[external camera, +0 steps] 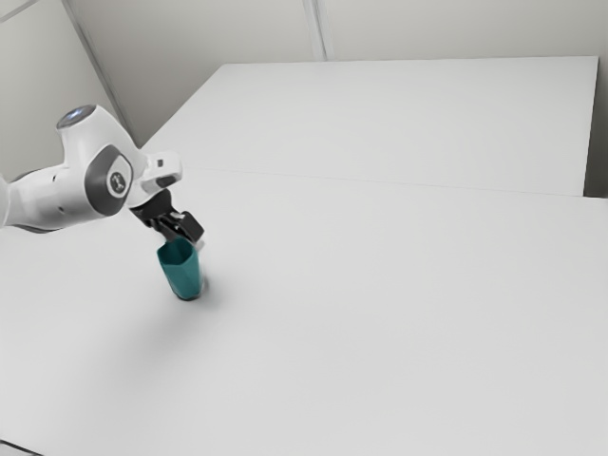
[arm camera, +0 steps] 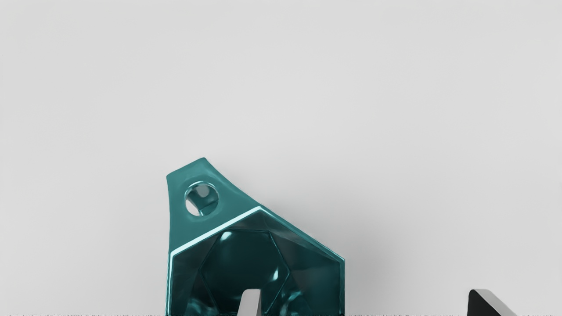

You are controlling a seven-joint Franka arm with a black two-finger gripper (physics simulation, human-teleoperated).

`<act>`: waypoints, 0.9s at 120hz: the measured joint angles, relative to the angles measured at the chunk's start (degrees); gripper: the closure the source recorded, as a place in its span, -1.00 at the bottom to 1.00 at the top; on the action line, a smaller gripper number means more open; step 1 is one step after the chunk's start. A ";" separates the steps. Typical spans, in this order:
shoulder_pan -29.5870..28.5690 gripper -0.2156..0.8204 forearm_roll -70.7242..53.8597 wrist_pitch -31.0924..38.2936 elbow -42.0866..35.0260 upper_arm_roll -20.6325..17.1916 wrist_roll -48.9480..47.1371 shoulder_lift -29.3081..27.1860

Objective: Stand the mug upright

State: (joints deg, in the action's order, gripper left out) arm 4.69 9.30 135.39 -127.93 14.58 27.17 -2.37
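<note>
Well apart from the table's [external camera: 399, 304] far edge, toward the exterior view's left, the teal mug [external camera: 182, 275] stands upright on its base, its mouth facing up. The end effector [external camera: 188, 231] is just above the mouth, released, with its 2 fingers spread wide and holding nothing. In the wrist view, 1 finger [arm camera: 250, 303] overlaps the 6-sided mouth, while the other is outside the mug, past its wall and apart from it. Whether the first finger reaches inside, I cannot tell. The handle [arm camera: 181, 226], with 1 round hole, juts out from the mug's side.
</note>
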 joint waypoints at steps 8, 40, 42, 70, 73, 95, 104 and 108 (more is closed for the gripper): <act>-0.43 -0.43 -0.04 -3.05 3.23 0.10 -0.26 -0.19; -3.27 -0.54 -3.61 -19.68 22.38 -1.12 -1.14 2.82; -4.01 -0.54 -4.05 -20.59 23.49 -1.82 -1.18 2.99; -10.09 -0.57 -8.24 -31.32 34.78 -9.22 -2.38 3.41; -9.83 -0.57 -8.43 -32.10 35.17 -9.31 -2.49 3.36; -6.69 -0.58 -9.08 -35.66 36.17 -9.42 -3.11 3.15; -5.21 -0.58 -9.14 -36.41 36.26 -9.40 -3.32 3.12; -4.55 -0.58 -9.16 -36.66 36.29 -9.39 -3.40 3.11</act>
State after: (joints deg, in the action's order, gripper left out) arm 0.14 0.14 98.72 -91.64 5.19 23.77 0.74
